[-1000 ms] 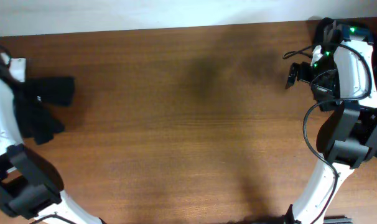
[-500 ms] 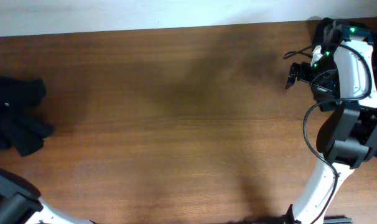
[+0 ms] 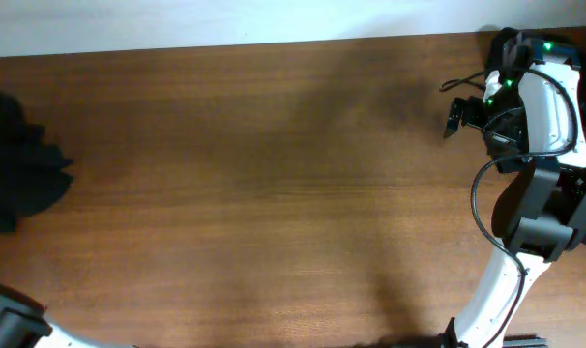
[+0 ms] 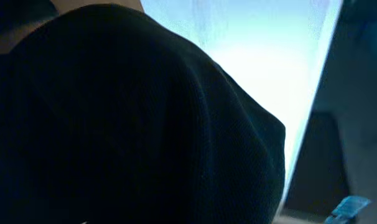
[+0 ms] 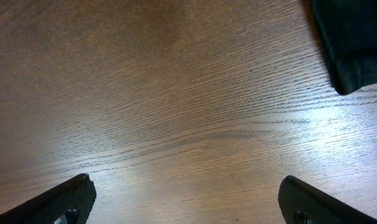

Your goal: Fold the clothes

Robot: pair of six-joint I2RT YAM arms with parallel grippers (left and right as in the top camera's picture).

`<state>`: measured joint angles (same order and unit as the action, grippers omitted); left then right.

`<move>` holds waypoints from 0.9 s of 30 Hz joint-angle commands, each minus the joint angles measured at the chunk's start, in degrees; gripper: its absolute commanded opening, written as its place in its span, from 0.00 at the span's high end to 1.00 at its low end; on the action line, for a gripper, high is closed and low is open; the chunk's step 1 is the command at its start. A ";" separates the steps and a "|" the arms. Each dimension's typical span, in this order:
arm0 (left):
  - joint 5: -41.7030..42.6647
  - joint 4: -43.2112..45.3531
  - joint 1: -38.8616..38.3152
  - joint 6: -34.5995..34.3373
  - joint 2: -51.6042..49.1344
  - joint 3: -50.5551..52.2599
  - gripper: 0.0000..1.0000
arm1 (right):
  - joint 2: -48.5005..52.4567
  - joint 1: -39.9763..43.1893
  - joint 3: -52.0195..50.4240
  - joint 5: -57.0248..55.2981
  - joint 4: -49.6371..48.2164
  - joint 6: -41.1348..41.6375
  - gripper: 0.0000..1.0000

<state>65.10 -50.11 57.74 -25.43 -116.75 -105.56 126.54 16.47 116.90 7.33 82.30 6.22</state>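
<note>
While left claw grips black clothes point(image 3: 14, 162) far left, right claw point(image 5: 187, 199) gapes wide above table point(image 3: 274, 193)

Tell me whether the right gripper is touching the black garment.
Apart. The overhead view shows the right gripper far right, the black garment at the left edge, bare table between them.
</note>
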 commanded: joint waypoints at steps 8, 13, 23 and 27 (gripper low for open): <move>9.11 9.88 5.97 -8.83 0.24 7.34 1.00 | -1.46 0.07 0.63 -0.31 -0.02 0.20 0.01; 17.42 22.45 4.74 -16.04 0.24 11.41 1.00 | -1.46 0.04 0.63 -0.31 -0.02 0.20 0.01; 7.45 69.13 0.22 -47.43 1.22 11.39 1.00 | -1.46 0.07 0.63 -0.31 -0.02 0.20 0.01; -1.70 103.91 -1.55 -66.34 1.40 11.43 1.00 | -1.46 0.07 0.63 -0.31 -0.02 0.17 0.01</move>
<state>71.31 40.88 57.32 -71.33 -117.14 -92.68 126.54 16.47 116.90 7.33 82.30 6.22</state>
